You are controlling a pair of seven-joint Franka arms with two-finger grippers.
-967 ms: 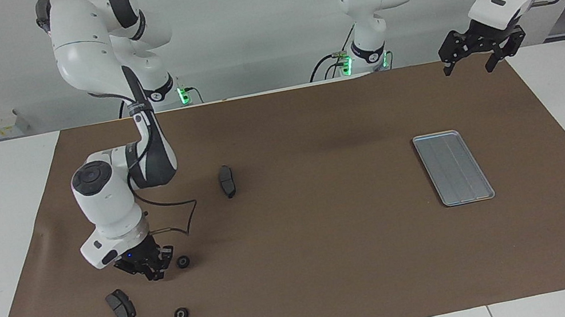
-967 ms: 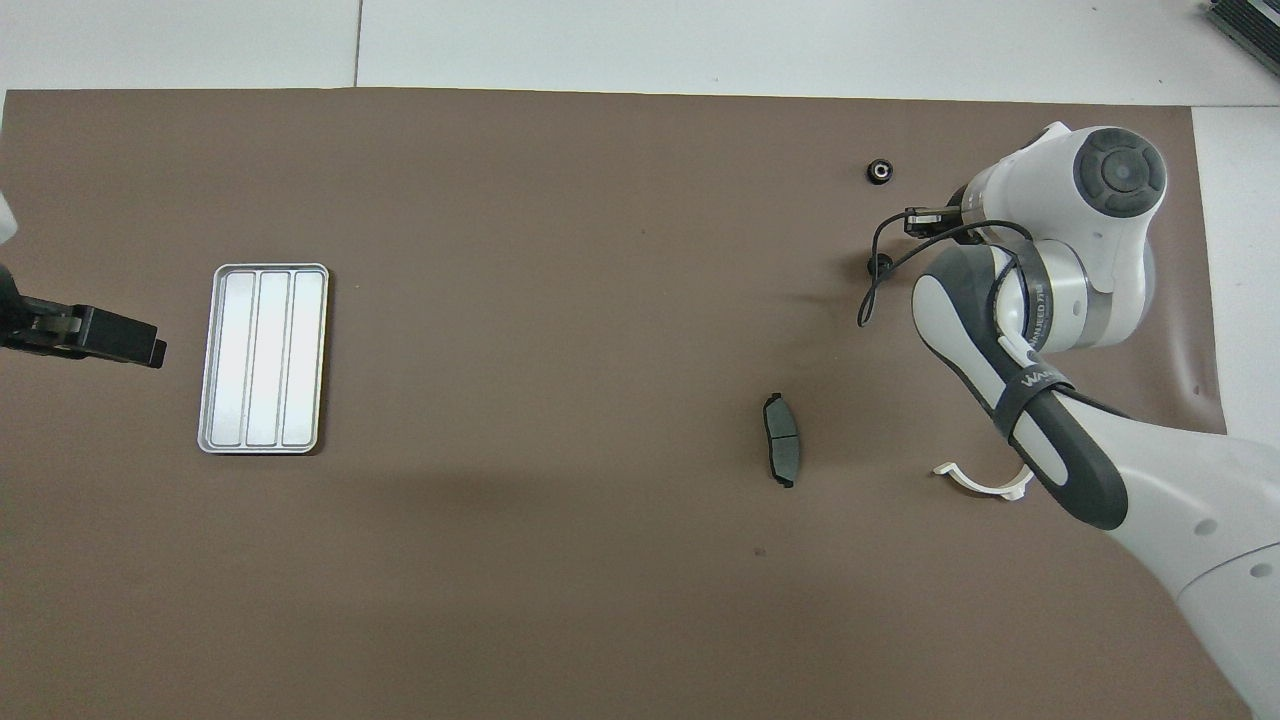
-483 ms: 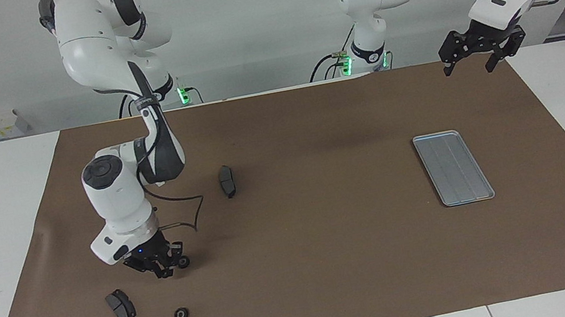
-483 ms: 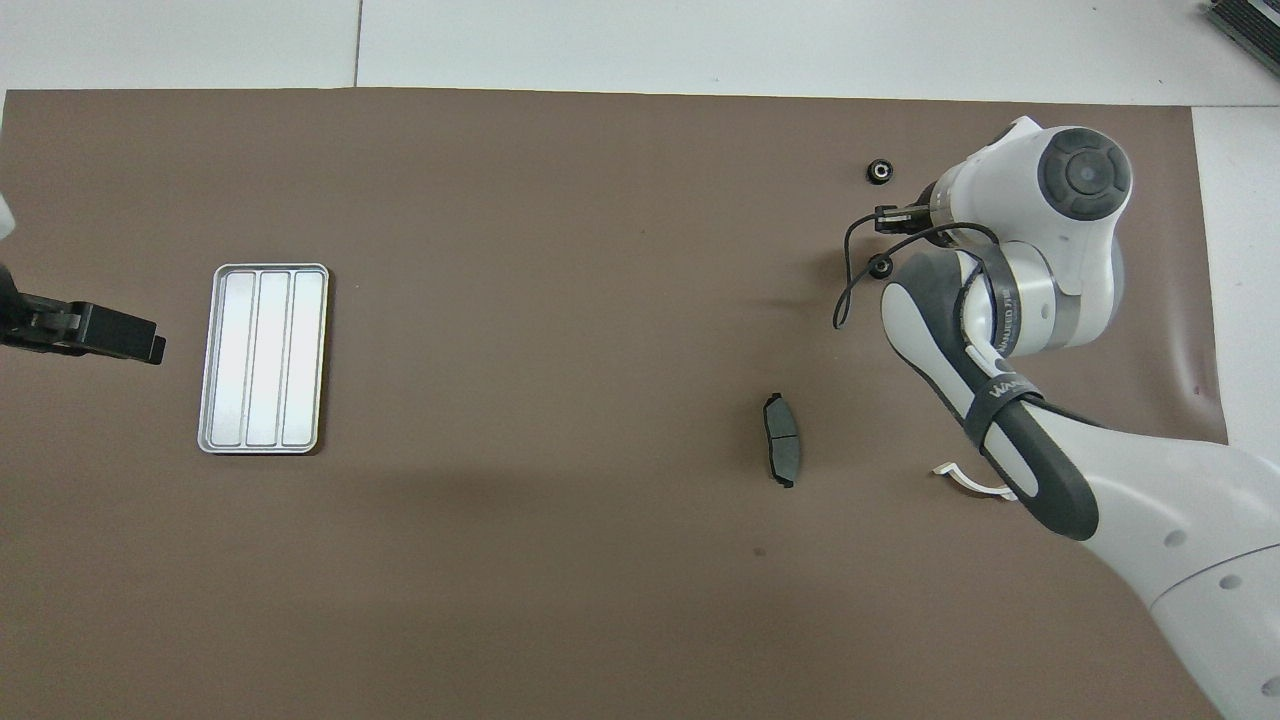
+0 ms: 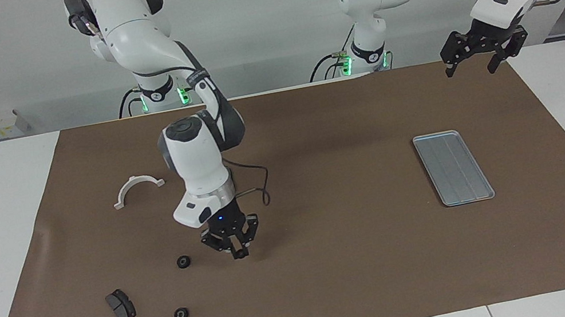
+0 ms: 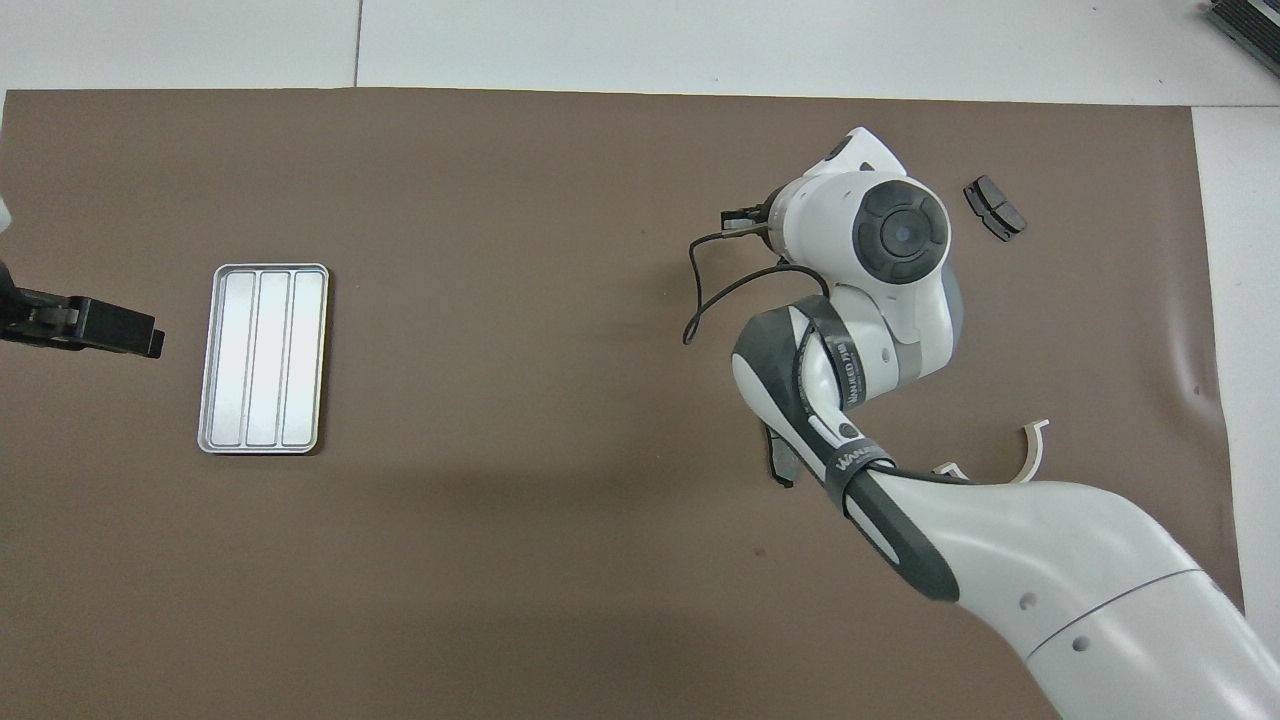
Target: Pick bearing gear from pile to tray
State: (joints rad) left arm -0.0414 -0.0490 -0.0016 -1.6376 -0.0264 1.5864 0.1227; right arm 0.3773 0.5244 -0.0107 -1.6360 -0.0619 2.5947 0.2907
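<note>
Two small black bearing gears [image 5: 183, 262] [image 5: 181, 314] lie on the brown mat toward the right arm's end of the table. My right gripper [image 5: 240, 252] hangs low over the mat beside them, toward the table's middle, shut on a small black round part that looks like another bearing gear [image 5: 241, 254]. In the overhead view the right arm covers the gears, and only the gripper's edge [image 6: 742, 215] shows. The silver tray [image 5: 452, 166] [image 6: 262, 357] lies bare toward the left arm's end. My left gripper [image 5: 470, 68] waits open, raised over the mat's end beside the tray.
A dark brake pad [image 5: 121, 306] [image 6: 994, 208] lies beside the gears. A second pad [image 6: 779, 468] is mostly hidden under the right arm. A white half ring [image 5: 136, 187] [image 6: 1035, 450] lies nearer the robots. A black cable loops from the right wrist.
My right gripper has left the spot beside the gears and swung toward the table's middle, still shut. That uncovered the white half ring and the brake pad. The left arm has not moved.
</note>
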